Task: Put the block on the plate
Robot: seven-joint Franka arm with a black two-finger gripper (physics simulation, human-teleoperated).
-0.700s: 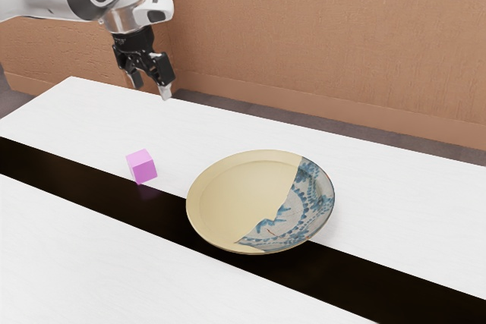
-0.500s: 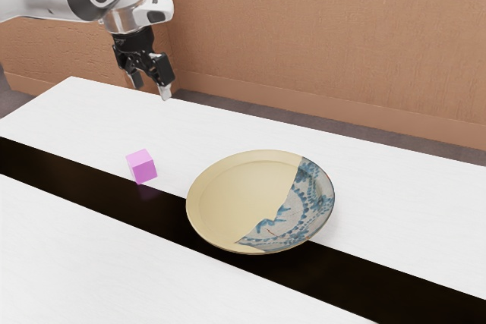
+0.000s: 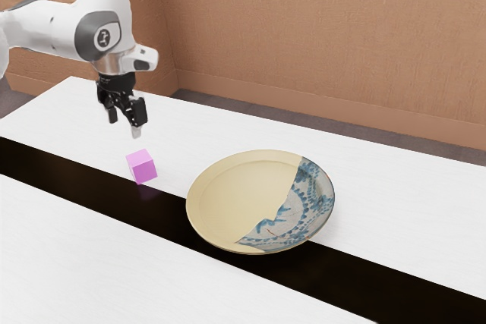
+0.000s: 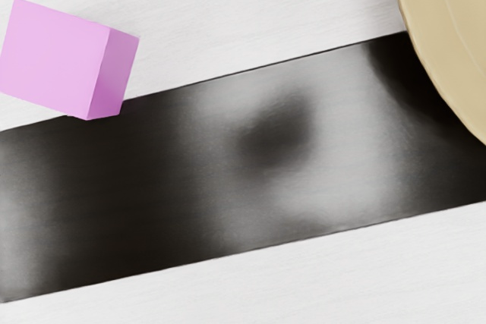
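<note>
My gripper (image 3: 124, 122) hangs over the table in the exterior view, open, with a gap between its fingers and nothing in it. Below it and a little toward the exterior view's right, the pink block (image 3: 142, 167) rests at the edge of the dark stripe. The wide plate (image 3: 243, 195), part cream and part blue-patterned, lies farther to the exterior view's right, apart from the block. In the wrist view the block (image 4: 57, 58) and a piece of the plate's cream rim (image 4: 433, 20) are visible, with white table and dark stripe between them.
A glossy dark stripe (image 3: 91, 187) runs along the white table (image 3: 68, 248), passing under the plate. Beyond the table's far edge stands a brown wall (image 3: 319, 43).
My gripper has come down and moved toward the exterior view's left, now much nearer the block. The block and plate have stayed where they were.
</note>
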